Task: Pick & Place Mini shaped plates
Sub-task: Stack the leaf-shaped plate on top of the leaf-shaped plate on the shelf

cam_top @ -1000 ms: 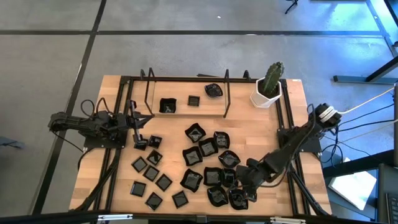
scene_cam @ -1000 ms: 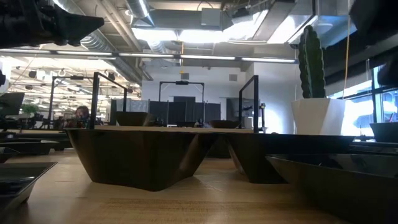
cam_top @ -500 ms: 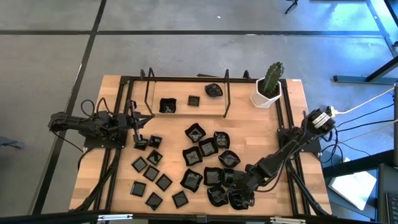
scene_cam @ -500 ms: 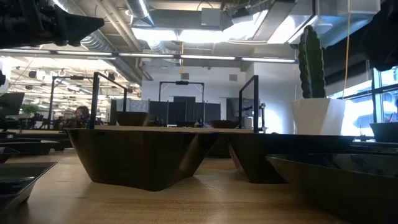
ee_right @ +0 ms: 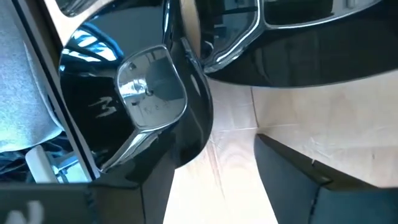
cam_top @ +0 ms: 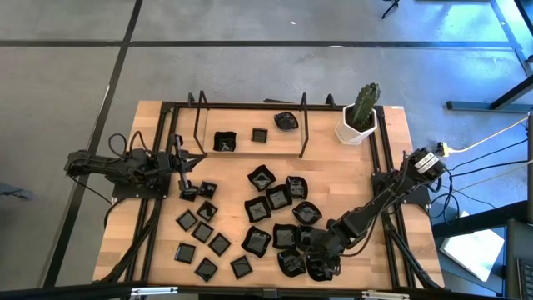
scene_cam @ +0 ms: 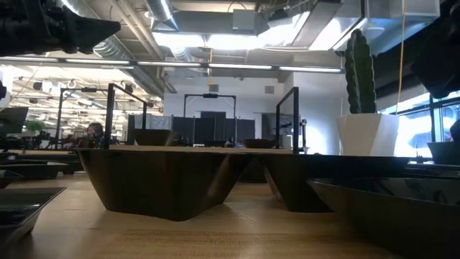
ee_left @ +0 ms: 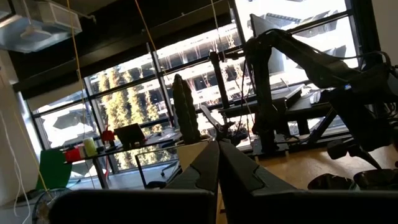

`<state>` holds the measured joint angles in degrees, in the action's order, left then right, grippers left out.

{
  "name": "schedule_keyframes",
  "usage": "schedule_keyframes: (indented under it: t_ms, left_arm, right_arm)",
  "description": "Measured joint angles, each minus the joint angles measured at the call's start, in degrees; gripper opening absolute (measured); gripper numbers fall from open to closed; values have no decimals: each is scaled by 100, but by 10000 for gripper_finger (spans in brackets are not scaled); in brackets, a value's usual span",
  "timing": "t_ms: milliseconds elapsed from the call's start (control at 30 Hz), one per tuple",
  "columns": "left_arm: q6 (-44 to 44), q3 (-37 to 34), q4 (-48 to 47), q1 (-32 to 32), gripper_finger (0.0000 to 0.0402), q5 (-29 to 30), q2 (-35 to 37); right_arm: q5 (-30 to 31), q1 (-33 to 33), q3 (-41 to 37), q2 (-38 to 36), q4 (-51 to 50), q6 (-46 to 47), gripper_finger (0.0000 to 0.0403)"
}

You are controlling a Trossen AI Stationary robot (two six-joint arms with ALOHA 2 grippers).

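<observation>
Your right gripper [cam_top: 318, 250] is reaching low into the near-right cluster of mini shaped plates [cam_top: 283, 223], its fingers spread wide and holding nothing. In the right wrist view one finger [ee_right: 292, 180] is hanging over bare wood beside a glossy wavy-edged plate [ee_right: 134, 93], with a second dark dish [ee_right: 298, 37] lying just beyond it.

Taking the white cactus pot [cam_top: 356, 127] at the far right corner of the wooden table [cam_top: 150, 150] as your landmark, the larger rimmed and wavy plates are sitting in a loose heap nearer to you and left of it. The little flat squares [cam_top: 204, 237] are lying further left again, spread apart from one another. Three more plates [cam_top: 254, 132] are resting level with the pot, inside a black wire frame [cam_top: 250, 117] along the far edge.

Your left gripper [cam_top: 185, 158] is waiting clenched shut and empty, well left of the pot, above the table's left side.
</observation>
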<state>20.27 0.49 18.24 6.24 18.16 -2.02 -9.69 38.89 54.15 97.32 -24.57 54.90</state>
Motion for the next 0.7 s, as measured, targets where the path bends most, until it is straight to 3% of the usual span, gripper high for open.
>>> schedule_keyframes:
  t_ms: [367,533,700]
  left_arm:
    - [0,0,-2,0,4,2,0]
    - [0,0,-4,2,6,2,-1]
    - [0,0,-7,1,8,2,0]
  right_arm:
    - [-385,-193,-18,19,-127,-187,85]
    - [-980,-394,-20,34,-122,-398,18]
    - [-1282,-501,70,32,-254,-553,10]
